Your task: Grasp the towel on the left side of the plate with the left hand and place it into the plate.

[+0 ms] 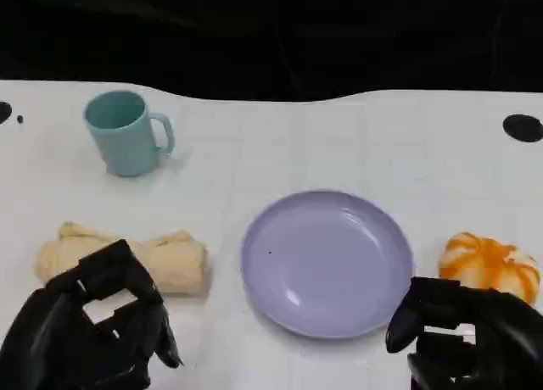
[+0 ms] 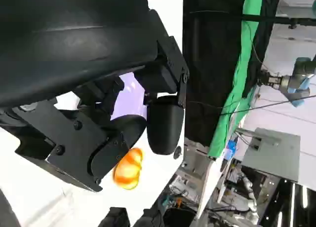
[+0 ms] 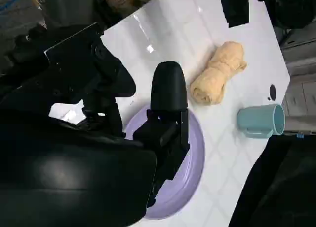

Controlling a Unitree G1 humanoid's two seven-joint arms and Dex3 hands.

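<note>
The towel (image 1: pixel 127 259), rolled into a pale yellow bundle, is found lying on the white table (image 1: pixel 339 144) just left of the empty lilac plate (image 1: pixel 327 263), apart from its rim; it is judged light, soft and yielding, likely to sag or unroll if pinched at one end, so a hold across the middle of the roll is advised. The left hand (image 1: pixel 93 331) is seen hovering at the near side of the roll, fingers almost closed and nothing held, though contact with the cloth cannot be settled.
</note>
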